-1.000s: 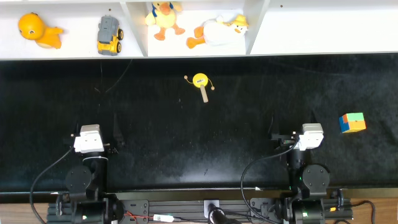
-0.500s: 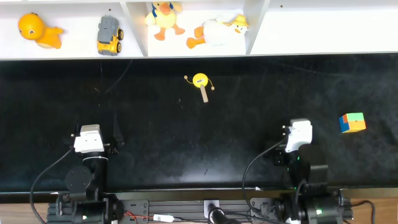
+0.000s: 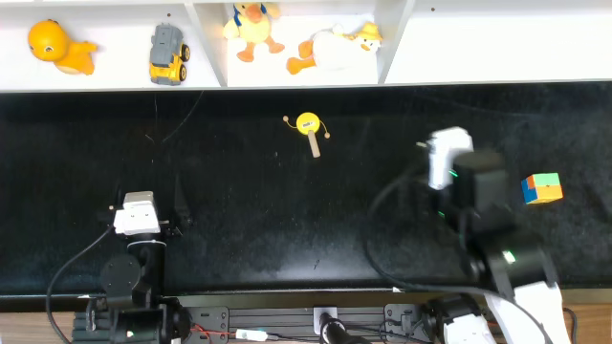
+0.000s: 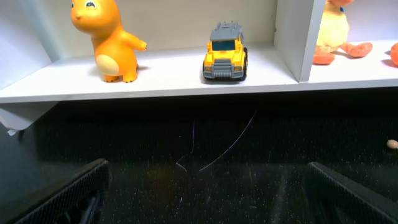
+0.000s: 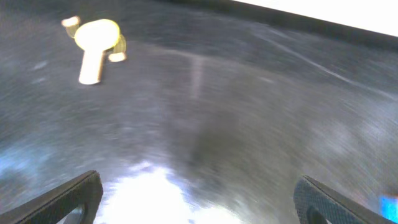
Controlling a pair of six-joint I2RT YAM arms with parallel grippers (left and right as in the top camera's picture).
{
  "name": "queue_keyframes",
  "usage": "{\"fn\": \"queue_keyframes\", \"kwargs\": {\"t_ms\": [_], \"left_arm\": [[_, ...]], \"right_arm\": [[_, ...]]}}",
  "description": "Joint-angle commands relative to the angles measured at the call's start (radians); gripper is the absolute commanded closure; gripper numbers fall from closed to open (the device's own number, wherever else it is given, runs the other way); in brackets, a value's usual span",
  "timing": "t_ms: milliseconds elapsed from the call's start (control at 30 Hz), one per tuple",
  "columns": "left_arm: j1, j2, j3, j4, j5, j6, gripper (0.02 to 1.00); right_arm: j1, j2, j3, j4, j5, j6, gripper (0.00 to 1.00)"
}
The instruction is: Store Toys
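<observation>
A yellow rattle drum (image 3: 309, 126) with a wooden handle lies on the black table, in the middle near the shelf; it also appears as the rattle (image 5: 93, 43) ahead of my right gripper. A multicoloured cube (image 3: 541, 188) sits at the table's right. My right arm (image 3: 473, 186) is lifted between them, and its gripper (image 5: 193, 211) is open over bare mat and holds nothing. My left gripper (image 4: 205, 208) is open and empty, low at the front left, facing the shelf.
The white shelf (image 3: 287, 84) runs along the back. It holds an orange figure (image 3: 59, 46), a yellow truck (image 3: 168, 53), a yellow plush duck (image 3: 252, 27) and a white plush duck (image 3: 335, 48). White dividers (image 4: 297, 37) separate the compartments.
My right arm has risen from its rest pose and swung up the table toward the middle right. The left arm and all the toys stayed still.
</observation>
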Motion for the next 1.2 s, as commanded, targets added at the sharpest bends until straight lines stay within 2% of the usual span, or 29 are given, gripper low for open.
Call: {"fn": "queue_keyframes", "kwargs": {"t_ms": [33,233,300,333,367,467,600,767,967,1100,1200], "left_arm": [[-0.005,-0.012,-0.001,-0.003,0.01,-0.003,0.02],[-0.005,-0.012,-0.001,-0.003,0.01,-0.003,0.02],[-0.005,-0.012,-0.001,-0.003,0.01,-0.003,0.02],[-0.005,-0.012,-0.001,-0.003,0.01,-0.003,0.023],[-0.005,-0.012,-0.001,-0.003,0.01,-0.003,0.023],[-0.005,-0.012,-0.001,-0.003,0.01,-0.003,0.023],[-0.005,-0.012,-0.001,-0.003,0.01,-0.003,0.02],[-0.005,-0.012,-0.001,-0.003,0.01,-0.003,0.02],[-0.005,-0.012,-0.001,-0.003,0.01,-0.003,0.02],[-0.005,-0.012,-0.001,-0.003,0.01,-0.003,0.023],[-0.005,-0.012,-0.001,-0.003,0.01,-0.003,0.02]], "right_arm": [[0.142,0.156,0.06,0.03,-0.003,0.005,0.005],[0.238,0.401,0.097,0.137,0.02,0.187,0.005],[0.263,0.468,0.109,0.186,0.095,0.281,0.003],[0.285,0.522,0.121,0.227,0.17,0.369,0.003],[0.3,0.557,0.13,0.253,0.204,0.417,0.003],[0.344,0.665,0.159,0.348,0.222,0.496,0.001],[0.389,0.773,0.213,0.412,0.226,0.543,0.003],[0.404,0.895,0.308,0.395,0.237,0.599,0.003],[0.404,1.01,0.409,0.327,0.237,0.599,0.005],[0.403,1.054,0.436,0.299,0.222,0.599,0.097],[0.403,1.073,0.436,0.276,0.207,0.599,0.091]]}}
